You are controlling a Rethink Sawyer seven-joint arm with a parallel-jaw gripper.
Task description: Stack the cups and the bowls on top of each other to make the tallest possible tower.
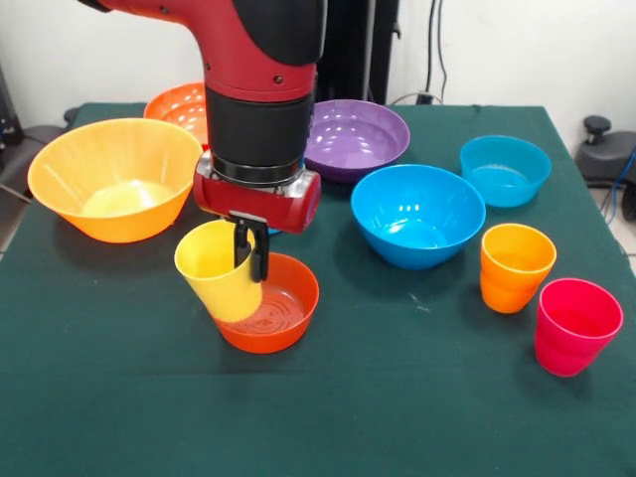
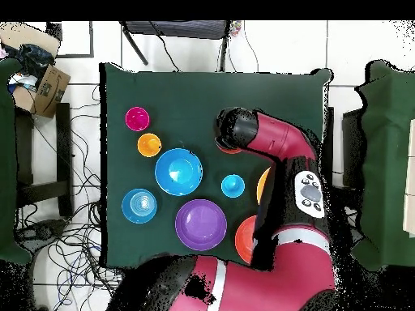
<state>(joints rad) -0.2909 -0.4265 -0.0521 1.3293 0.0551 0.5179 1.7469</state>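
Note:
My gripper (image 1: pixel 250 250) is shut on the rim of the yellow cup (image 1: pixel 217 273). The cup hangs tilted just above the left side of the small red-orange bowl (image 1: pixel 278 310). Right of it are the large blue bowl (image 1: pixel 417 214), the small teal bowl (image 1: pixel 505 169), the orange cup (image 1: pixel 515 266) and the pinkish red cup (image 1: pixel 576 326). The purple bowl (image 1: pixel 356 137) sits behind the arm. The large light orange bowl (image 1: pixel 111 179) is at left, with the medium red-orange bowl (image 1: pixel 177 107) behind it. From above, the blue cup (image 2: pixel 233 185) stands beside the arm (image 2: pixel 271 142); the arm hides the gripper.
Everything rests on a green cloth table (image 1: pixel 119 397). The overhead view shows cables on the floor and a cardboard box (image 2: pixel 49 87) to the left of the table. All bowls and cups on the table stand apart, none nested.

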